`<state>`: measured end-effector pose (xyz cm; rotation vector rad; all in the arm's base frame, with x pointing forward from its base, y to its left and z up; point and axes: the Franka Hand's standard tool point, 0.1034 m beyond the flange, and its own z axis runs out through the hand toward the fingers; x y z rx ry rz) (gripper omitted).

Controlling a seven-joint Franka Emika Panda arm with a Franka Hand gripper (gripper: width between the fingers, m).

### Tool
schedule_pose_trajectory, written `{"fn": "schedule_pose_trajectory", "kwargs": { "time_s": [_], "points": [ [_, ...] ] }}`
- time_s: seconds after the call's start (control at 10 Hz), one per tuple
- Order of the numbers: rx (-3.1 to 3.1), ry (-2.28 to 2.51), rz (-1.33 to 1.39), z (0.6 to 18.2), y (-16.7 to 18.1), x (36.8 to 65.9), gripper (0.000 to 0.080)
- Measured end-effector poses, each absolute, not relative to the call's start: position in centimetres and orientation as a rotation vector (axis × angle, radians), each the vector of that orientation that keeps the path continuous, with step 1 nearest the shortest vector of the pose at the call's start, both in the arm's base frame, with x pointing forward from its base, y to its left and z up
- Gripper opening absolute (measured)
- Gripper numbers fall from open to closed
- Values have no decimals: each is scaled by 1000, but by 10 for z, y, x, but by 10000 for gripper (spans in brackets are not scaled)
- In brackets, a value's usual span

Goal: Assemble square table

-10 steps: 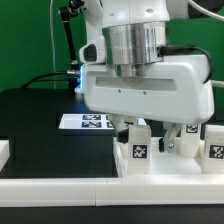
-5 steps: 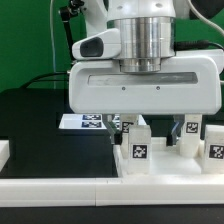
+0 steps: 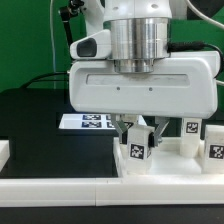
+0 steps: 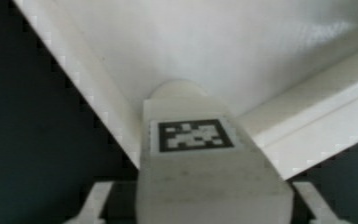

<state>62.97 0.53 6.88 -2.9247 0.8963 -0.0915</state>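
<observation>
From where I stand the arm fills most of the exterior view, its broad white body hanging low over the black counter. Below it the hand reaches down, and its two fingers sit on either side of a short white tagged leg, which stands upright directly under the hand. The wrist view bears this out: the leg rises between the two pale pads, its black-and-white tag facing the camera, and the pads look pressed against its sides, so I take the hand to be clamped on that leg.

Under and behind the held leg lies the square table top, a white slab with a raised rim, seen in the wrist view as a bright surface against the dark counter. In the exterior view its white edge runs just below the hand.

Two more legs stand beside the hand toward the exterior view's right: one just beyond the fingers, another further out at the frame's edge.

Behind the hand, toward the exterior view's left, the marker board lies flat on the counter. In front of the hand a long white bar stretches across the foreground.
</observation>
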Motion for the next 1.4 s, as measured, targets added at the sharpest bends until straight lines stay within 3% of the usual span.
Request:
{"fn": "schedule_pose_trajectory", "kwargs": {
  "time_s": [0.4,1.4],
  "points": [
    [-2384,1886,49,71,6,627,291],
    [-1567,2549,143,68,2,627,295]
  ]
}}
